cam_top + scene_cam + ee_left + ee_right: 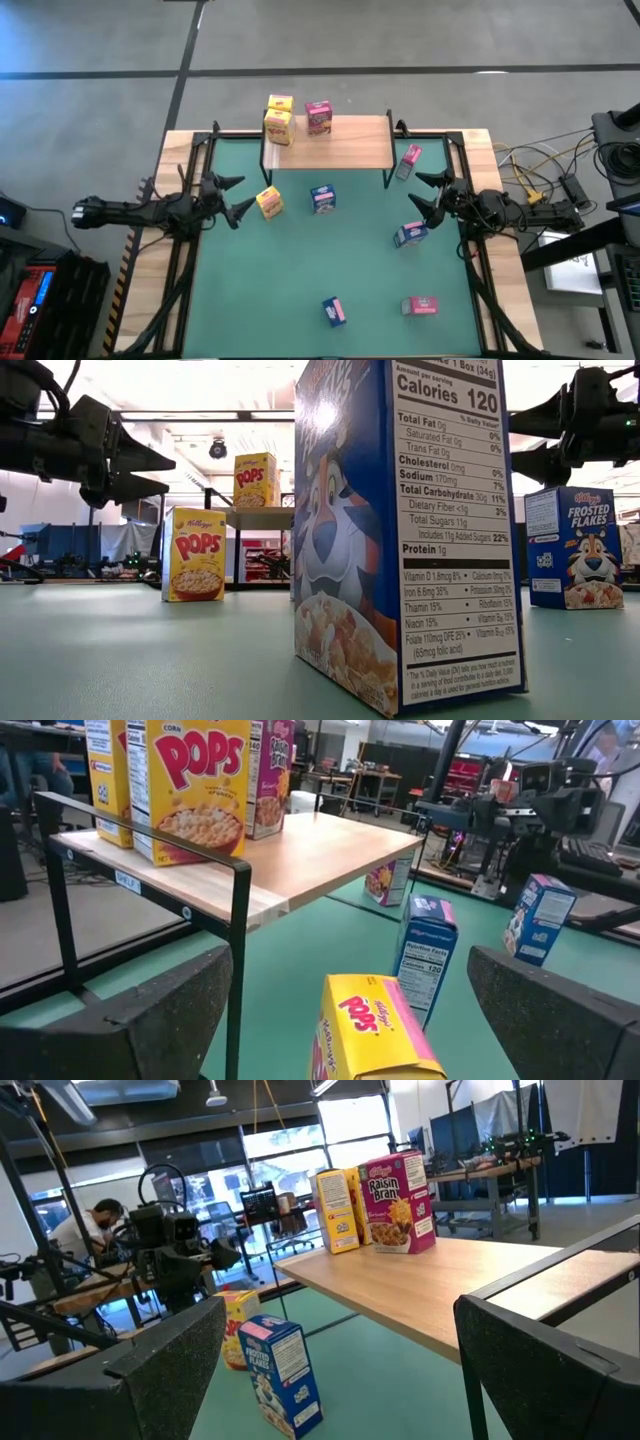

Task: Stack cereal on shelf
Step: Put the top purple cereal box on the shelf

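Three cereal boxes stood on the shelf [340, 142]: two yellow boxes [279, 118], one behind the other, beside a pink box [318, 117]. Six others lay scattered over the green mat [300, 270]. Left gripper [234, 197] hovered spread wide near a yellow box [269, 202]; right gripper [426, 193] gaped empty above a blue box [410, 235].

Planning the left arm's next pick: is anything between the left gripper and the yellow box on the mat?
Nothing visible. The left gripper, open, faces the yellow box directly across bare green mat. The nearest blue box stands beyond the yellow one, and the shelf is off to the side.
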`<state>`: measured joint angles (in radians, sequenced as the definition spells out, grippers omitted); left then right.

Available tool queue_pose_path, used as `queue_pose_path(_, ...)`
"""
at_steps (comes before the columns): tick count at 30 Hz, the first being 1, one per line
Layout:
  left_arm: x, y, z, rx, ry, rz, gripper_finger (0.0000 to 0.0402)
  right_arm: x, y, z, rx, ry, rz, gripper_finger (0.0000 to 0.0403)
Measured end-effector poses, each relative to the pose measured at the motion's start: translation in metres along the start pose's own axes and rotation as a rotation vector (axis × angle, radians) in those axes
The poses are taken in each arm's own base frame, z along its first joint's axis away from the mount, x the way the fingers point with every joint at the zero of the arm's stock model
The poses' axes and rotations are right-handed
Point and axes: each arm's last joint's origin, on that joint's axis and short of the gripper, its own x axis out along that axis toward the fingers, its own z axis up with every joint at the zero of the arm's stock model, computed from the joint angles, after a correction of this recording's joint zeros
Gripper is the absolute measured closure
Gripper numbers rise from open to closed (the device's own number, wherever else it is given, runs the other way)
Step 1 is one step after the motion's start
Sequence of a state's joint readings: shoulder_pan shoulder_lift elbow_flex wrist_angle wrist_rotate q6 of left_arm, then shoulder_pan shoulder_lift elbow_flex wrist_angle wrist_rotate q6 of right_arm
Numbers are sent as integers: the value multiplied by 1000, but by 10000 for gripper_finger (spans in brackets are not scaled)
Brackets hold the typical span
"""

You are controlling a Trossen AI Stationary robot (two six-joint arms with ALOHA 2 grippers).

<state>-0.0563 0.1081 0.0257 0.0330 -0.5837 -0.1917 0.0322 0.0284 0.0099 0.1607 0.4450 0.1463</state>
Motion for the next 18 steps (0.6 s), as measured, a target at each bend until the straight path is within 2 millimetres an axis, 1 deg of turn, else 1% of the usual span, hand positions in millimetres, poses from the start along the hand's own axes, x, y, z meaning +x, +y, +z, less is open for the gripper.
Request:
queue_pose_path(15,0,0,0,2,3,1,15,0,0,1,2,-8,1,19)
queue_pose_path(18,0,0,0,3,4,1,15,0,0,1,-72,-8,0,19)
